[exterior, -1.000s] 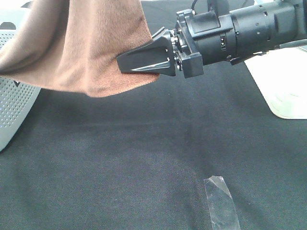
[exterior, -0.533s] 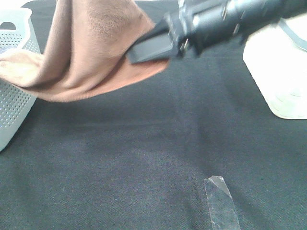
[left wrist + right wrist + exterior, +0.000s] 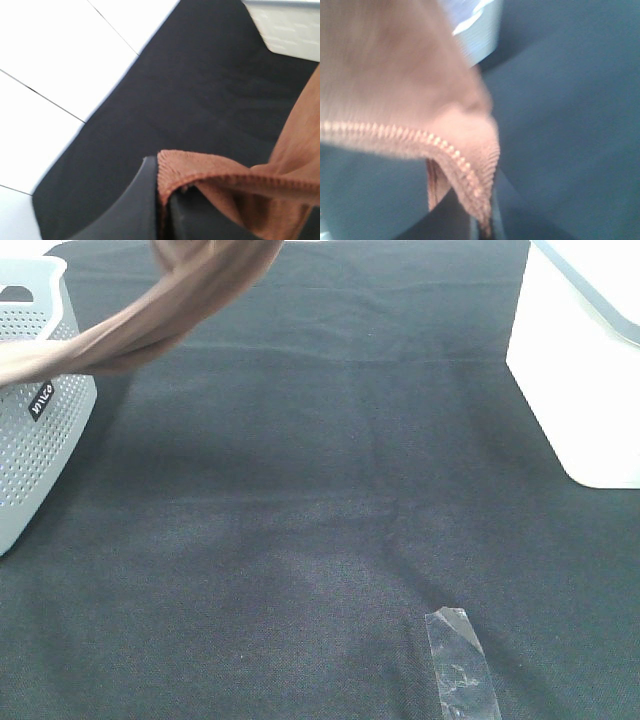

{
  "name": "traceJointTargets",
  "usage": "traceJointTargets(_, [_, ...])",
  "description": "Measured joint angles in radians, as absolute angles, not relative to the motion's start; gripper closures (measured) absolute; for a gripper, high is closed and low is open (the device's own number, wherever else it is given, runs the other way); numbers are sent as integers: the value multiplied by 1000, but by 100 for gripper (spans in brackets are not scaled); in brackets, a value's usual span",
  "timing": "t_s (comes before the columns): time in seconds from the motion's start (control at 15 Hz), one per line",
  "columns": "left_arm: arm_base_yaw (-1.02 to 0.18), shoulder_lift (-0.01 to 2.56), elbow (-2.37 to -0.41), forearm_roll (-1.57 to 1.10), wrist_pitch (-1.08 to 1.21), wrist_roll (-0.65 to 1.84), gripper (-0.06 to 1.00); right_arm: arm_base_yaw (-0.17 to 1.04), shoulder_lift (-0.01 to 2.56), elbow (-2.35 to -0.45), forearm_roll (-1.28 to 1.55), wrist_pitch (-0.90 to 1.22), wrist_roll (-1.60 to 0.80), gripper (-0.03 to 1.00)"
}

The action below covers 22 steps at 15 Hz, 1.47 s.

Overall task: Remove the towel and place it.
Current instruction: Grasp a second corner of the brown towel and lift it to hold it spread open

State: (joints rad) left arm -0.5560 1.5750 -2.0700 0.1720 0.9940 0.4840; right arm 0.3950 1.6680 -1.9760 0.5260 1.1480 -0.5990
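The towel (image 3: 150, 315) hung stretched in the air at the far left of the table, running from the top edge of the high view down over the rim of the white perforated basket (image 3: 40, 450). Your left gripper (image 3: 162, 210) was clamped tight on a hemmed corner of it, the brown plush bunched between the two black fingers (image 3: 142, 200). Your right gripper (image 3: 482, 227) was likewise closed on the towel's stitched edge, though that view was blurred and showed only the finger bases under the cloth. Neither gripper appeared in the high view.

The basket carried a small black label (image 3: 40, 400) with white letters, too small for you to read.

Beneath it all lay the black table cloth (image 3: 320, 500), lightly creased, with a strip of clear tape (image 3: 460, 675) stuck near the front edge. A white object (image 3: 590, 390) stood on the right side. Past the table's edge, the left wrist view showed white floor tiles (image 3: 50, 75) with dark joints.
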Motion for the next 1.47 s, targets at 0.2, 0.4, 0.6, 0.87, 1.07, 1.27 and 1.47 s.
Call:
traceJointTargets(0.2, [-556, 1575, -2070, 213, 849, 479, 94, 395, 1711, -2142, 428, 1144, -597, 96])
traceJointTargets(0.4, [-530, 1579, -2070, 228, 745, 478, 94, 395, 1738, -2188, 341, 1093, -596, 96])
traceJointTargets(0.6, [-509, 1612, -2070, 249, 710, 477, 94, 395, 1743, -2188, 216, 1011, -590, 96])
traceJointTargets(0.87, [-509, 1665, -2070, 341, 603, 477, 94, 395, 1745, -2188, 119, 806, -655, 96])
traceJointTargets(1.07, [-499, 1701, -2070, 383, 459, 477, 94, 395, 1767, -2188, 94, 664, -845, 96])
traceJointTargets(1.27, [-419, 1745, -2070, 387, 292, 376, 94, 395, 1807, -2188, 93, 536, -974, 96])
traceJointTargets(1.47, [-346, 1809, -2070, 387, 182, 285, 94, 395, 1871, -2188, 94, 386, -988, 96])
